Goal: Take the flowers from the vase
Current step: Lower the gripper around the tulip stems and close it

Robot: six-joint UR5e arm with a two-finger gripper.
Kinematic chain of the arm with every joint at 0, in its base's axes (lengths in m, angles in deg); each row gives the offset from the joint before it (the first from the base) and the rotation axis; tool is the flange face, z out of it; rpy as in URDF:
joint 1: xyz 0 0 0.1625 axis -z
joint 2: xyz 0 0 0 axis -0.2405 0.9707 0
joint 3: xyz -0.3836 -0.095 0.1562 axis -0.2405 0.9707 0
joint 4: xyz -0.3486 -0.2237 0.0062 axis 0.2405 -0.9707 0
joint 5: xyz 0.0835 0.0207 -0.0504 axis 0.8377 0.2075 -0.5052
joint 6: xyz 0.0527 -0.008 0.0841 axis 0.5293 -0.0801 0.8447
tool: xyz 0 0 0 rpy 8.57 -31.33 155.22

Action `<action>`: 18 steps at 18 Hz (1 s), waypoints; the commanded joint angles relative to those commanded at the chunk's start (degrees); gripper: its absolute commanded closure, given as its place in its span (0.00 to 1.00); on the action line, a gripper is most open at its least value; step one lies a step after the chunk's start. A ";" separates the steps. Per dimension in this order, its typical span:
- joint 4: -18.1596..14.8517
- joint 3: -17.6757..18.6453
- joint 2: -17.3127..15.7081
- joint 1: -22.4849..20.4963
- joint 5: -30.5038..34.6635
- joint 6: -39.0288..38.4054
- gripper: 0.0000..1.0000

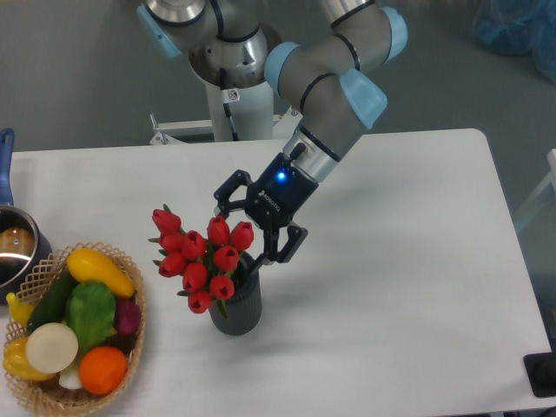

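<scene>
The gripper, fingers spread wide, hangs at one o'clock of the flowers standing in the vase, gripping nothing.

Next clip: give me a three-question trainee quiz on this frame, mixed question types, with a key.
1. True or false: the gripper has its jaws shut on the flowers.
2. Multiple choice: where are the flowers? A) lying on the table B) standing in the vase C) in the wicker basket
3. Short answer: which side of the picture holds the basket of vegetables?

Key
1. False. The jaws are spread open, right by the upper right tulips, nothing clamped.
2. B. The stems go into the dark ribbed vase; the buds lean out to its left.
3. The left side, at the lower corner, below the steel pot.
</scene>
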 joint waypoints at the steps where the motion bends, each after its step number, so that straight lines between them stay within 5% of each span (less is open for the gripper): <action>1: 0.00 0.00 0.09 0.35 0.00 0.00 0.00; 6: 0.26 -0.70 0.97 0.88 0.00 -0.09 0.06; 12: 0.26 -0.97 1.32 1.15 0.00 -0.53 0.67; 16: 0.26 -1.58 1.58 1.15 0.09 -0.44 0.96; 18: 0.26 -1.84 1.58 1.06 0.09 -0.53 0.99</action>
